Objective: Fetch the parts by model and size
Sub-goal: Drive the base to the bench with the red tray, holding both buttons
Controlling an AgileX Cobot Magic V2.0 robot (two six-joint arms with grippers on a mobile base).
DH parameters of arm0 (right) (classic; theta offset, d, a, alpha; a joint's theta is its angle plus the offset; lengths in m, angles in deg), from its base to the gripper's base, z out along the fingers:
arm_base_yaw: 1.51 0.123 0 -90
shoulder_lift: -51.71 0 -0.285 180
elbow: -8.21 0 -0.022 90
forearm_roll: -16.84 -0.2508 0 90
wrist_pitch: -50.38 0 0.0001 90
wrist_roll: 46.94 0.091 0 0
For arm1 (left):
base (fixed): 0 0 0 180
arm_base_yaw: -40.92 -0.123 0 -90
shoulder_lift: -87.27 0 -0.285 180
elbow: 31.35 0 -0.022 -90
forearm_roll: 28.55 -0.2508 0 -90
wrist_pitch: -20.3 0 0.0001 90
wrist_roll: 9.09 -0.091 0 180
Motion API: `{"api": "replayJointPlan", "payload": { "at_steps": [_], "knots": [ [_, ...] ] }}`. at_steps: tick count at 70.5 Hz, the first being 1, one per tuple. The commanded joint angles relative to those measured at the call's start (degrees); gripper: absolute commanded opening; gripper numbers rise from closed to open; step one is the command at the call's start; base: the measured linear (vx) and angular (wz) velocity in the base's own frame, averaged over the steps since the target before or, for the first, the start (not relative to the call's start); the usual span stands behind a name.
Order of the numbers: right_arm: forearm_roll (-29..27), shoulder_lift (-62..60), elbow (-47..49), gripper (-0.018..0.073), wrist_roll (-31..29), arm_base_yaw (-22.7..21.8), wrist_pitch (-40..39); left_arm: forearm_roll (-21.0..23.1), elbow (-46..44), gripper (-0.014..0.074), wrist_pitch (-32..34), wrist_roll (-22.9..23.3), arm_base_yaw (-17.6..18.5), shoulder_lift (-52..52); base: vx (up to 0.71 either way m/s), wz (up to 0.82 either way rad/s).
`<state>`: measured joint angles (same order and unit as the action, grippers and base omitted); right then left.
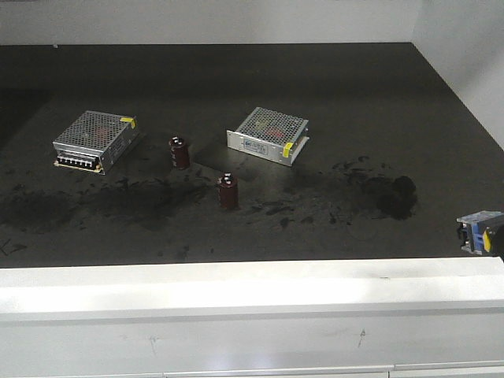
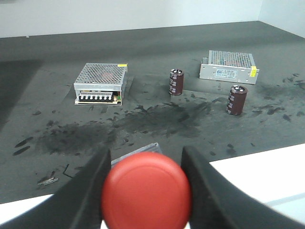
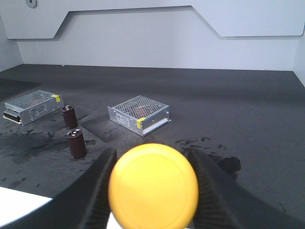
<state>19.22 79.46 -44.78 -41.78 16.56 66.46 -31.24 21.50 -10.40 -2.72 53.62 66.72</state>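
Both arms look loaded here, so we'd call this the carry stage of the fetch. Biggest first: the dark table (image 1: 236, 71) is smudgy and holds only stuff we don't want, namely the left box (image 1: 96, 140) and the right box (image 1: 268, 134), both silver mesh, plus a brown cylinder (image 1: 180, 152) standing between them and a second cylinder (image 1: 227, 191) nearer the white ledge (image 1: 236, 291). Now the small bits. The left gripper (image 2: 145, 160) is closed down to a narrow gap with the red button (image 2: 147, 193) wedged in it, hanging over the table's front edge. The right gripper (image 3: 151, 153) has the yellow button (image 3: 153, 186) pinched the same way, out over the right side of the table. Next move, as we see it, is hauling both to a drop-off spot we can't see, keeping the squeeze steady and clearing that ledge. What's hard to make out: the caps fill the wrist views and hide the bases and the actual finger contact, and no model or size marking is readable (kind of the whole point, lol). From the front, only the yellow one's grey-blue base pokes in at the right edge, cut off.
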Motion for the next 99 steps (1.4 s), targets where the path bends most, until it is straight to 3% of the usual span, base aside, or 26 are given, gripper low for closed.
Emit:
{"api": "replayJointPlan", "payload": {
  "at_steps": [1, 43, 99],
  "knots": [
    [0.22, 0.38, 1.70, -0.0008, -0.37, -0.23, -4.44, -0.04, -1.29, -0.0008, 4.27, 0.04, 0.35, -0.62, 0.00, 0.00],
    [0.22, 0.38, 1.70, -0.0008, -0.37, -0.23, -4.44, -0.04, -1.29, -0.0008, 4.27, 0.04, 0.35, -0.62, -0.03, 0.12],
    [0.22, 0.38, 1.70, -0.0008, -0.37, -0.23, -4.49, -0.04, -1.29, -0.0006, 4.26, 0.04, 0.35, -0.62, -0.13, 0.74]
  ]
}}
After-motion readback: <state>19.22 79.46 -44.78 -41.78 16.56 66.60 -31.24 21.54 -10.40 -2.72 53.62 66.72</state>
